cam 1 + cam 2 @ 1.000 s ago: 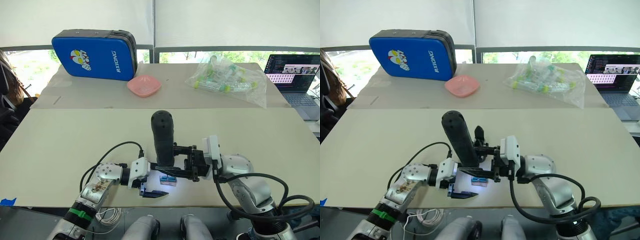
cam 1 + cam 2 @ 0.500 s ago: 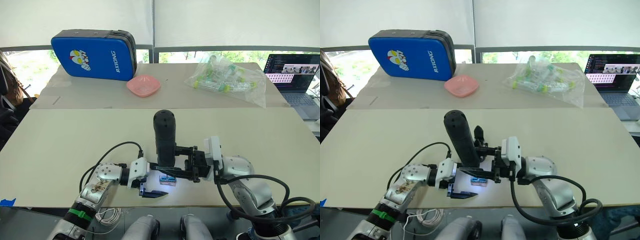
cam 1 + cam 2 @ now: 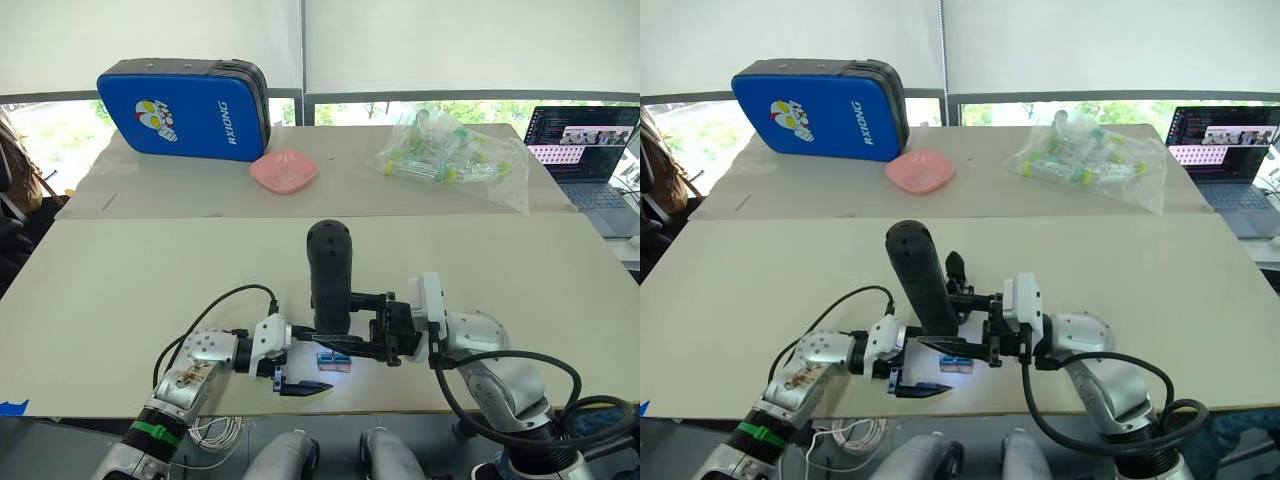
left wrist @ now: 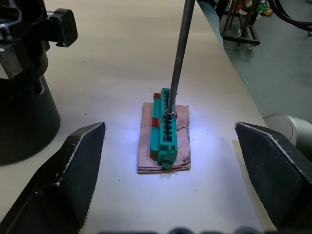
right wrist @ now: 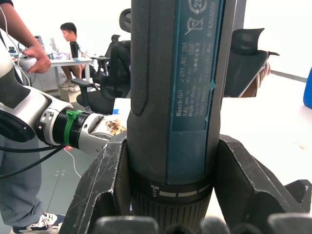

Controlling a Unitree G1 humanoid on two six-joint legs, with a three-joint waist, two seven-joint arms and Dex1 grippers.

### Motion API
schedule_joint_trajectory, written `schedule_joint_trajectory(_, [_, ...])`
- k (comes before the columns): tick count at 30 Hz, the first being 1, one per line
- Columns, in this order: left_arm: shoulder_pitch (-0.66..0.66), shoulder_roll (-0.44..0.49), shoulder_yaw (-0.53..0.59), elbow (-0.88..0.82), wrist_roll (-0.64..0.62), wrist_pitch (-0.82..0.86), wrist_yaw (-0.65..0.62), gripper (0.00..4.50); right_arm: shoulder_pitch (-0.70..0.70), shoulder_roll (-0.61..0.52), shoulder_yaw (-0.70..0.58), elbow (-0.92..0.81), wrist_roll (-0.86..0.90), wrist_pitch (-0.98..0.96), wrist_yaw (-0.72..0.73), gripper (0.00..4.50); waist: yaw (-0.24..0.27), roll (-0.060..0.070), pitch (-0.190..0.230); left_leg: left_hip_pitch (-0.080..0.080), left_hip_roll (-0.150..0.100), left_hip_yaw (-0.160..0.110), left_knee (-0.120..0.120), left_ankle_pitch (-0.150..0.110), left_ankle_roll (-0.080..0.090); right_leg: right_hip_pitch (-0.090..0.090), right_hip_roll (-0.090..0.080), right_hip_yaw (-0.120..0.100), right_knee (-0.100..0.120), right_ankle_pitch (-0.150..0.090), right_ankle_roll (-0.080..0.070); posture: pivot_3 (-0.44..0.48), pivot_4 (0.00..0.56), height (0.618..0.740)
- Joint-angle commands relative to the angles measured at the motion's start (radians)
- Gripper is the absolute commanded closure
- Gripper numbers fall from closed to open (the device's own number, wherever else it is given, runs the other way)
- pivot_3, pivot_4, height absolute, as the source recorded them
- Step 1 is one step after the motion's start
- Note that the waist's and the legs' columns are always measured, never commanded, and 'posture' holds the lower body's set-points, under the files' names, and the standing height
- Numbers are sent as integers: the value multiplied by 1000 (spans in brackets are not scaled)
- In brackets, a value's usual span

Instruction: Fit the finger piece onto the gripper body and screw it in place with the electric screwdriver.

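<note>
Near edge of the counter [image 3: 120,290]: left gripper [image 4: 168,183], fingers [image 4: 73,175] spread wide, flanking a small brown block [image 4: 164,141] topped with a green strip. The thin metal bit of the electric screwdriver [image 3: 330,275] touches that strip. The screwdriver, a thick matte black cylinder with a rounded top, stands upright, clamped between the fingers of the right gripper [image 3: 375,335]. Far side: pink dish [image 3: 285,171], blue case [image 3: 185,108].

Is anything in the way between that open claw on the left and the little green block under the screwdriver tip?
Nothing visible. The left gripper is open, with bare table up to the green-topped block. The electric screwdriver, held upright by the right gripper, has its bit on that block.
</note>
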Motion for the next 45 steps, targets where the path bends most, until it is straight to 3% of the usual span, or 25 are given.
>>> schedule_joint_trajectory(1, [-7, 15, 44, -9, -36, 12, -6, 34, -26, 14, -30, -78, 48, -14, -12, 2555, -1, 0, 0, 0, 0, 0, 0, 0, 0, 0, 0, 0, 0, 0, 0, 0, 150, 740])
schedule_joint_trajectory(13, [-5, 84, 139, -45, -131, 59, -77, 34, -51, 6, -50, -128, 85, 13, -40, 2555, -9, 0, 1, 0, 0, 0, 0, 0, 0, -1, 0, 0, 0, 0, -1, 0, 150, 740])
schedule_joint_trajectory(19, [-16, 99, 186, -65, -149, 139, -20, 34, -78, -13, -69, -176, 119, 44, -59, 2555, -11, 0, 2, 0, 0, 0, 0, 0, 0, -1, 0, 0, 0, 0, -1, 0, 150, 740])
schedule_joint_trajectory(23, [-41, 67, 211, -12, -145, 143, 33, 34, -100, -26, -92, -199, 154, 76, -79, 2555, -8, 0, 2, 0, 0, 0, 0, 0, 0, -1, 0, 0, 0, 0, -1, 0, 150, 740])
schedule_joint_trajectory(45, [-206, -155, 83, 335, 89, -97, 114, 34, -124, -95, -183, -232, 245, 157, -138, 2555, 16, -1, 3, -1, 0, 0, 0, 0, 0, 1, -1, -1, -1, 1, -1, 0, 150, 740])
